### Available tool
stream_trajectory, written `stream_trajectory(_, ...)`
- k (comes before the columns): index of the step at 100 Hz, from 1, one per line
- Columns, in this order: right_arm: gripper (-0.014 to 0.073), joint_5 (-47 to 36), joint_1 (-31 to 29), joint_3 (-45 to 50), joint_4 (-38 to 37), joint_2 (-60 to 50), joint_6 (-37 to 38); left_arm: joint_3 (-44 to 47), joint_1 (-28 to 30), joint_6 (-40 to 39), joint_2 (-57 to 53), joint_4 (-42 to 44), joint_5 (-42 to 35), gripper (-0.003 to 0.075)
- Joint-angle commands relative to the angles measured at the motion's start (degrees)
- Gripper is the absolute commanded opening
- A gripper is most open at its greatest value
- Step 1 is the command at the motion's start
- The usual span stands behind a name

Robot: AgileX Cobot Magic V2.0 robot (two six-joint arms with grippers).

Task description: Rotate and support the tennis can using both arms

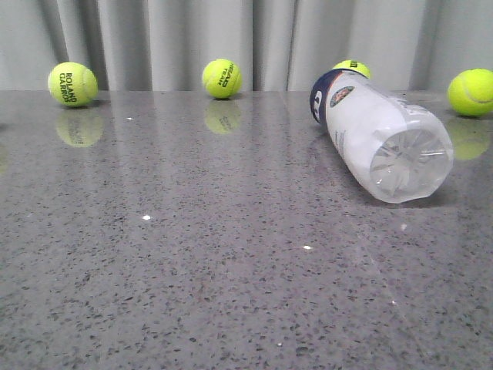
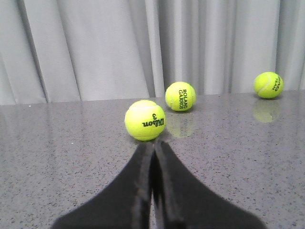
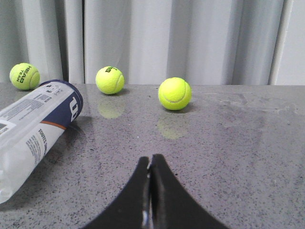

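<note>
The tennis can (image 1: 381,139) lies on its side on the grey stone table (image 1: 192,293), toward the right, its ribbed clear base turned to the near edge and its navy band pointing back at the curtain (image 1: 177,38). Nothing touches it. Yellow balls sit along the back: one far left (image 1: 72,84), one in the middle (image 1: 222,78), one half hidden behind the can (image 1: 352,68), one at the far right (image 1: 471,92). The left gripper (image 2: 152,157) has its fingers pressed together, empty, just short of a Wilson ball (image 2: 145,120). The right gripper (image 3: 150,169) is likewise closed on nothing, with the can off to its side.
</note>
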Motion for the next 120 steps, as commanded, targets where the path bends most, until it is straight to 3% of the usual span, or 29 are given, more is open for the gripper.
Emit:
stream_trajectory(1,-0.0067,-5.81,-0.15,-1.13,-0.19,-1.71,-0.36,2.49,0.03,-0.49,-1.83,-0.07,-4.45,-0.002)
stream_trajectory(17,-0.0067,-5.0,-0.06,-3.09,-0.19,-1.3,-0.36,2.49,0.03,-0.49,-1.83,-0.07,-4.45,-0.002)
stream_trajectory(43,-0.0067,8.31,-0.06,-15.37,-0.24,5.97,-0.36,2.49,0.03,-0.49,-1.83,-0.07,-4.45,-0.002)
stream_trajectory(81,-0.0067,31.39,-0.06,-38.79,-0.24,26.6,-1.32,2.49,0.03,-0.49,-1.83,-0.07,-4.45,-0.002)
stream_trajectory(98,-0.0055,37.08,-0.06,-45.57,-0.24,34.43,-1.32,2.49,0.03,-0.49,-1.83,-0.07,-4.45,-0.002)
stream_trajectory(107,0.0025,38.49,-0.06,-47.4,-0.24,37.56,-1.32,2.49,0.03,-0.49,-1.83,-0.07,-4.45,-0.002)
stream_trajectory(120,0.0277,39.44,-0.06,-49.16,-0.24,40.29,-1.32,2.49,0.03,-0.49,-1.83,-0.07,-4.45,-0.002)
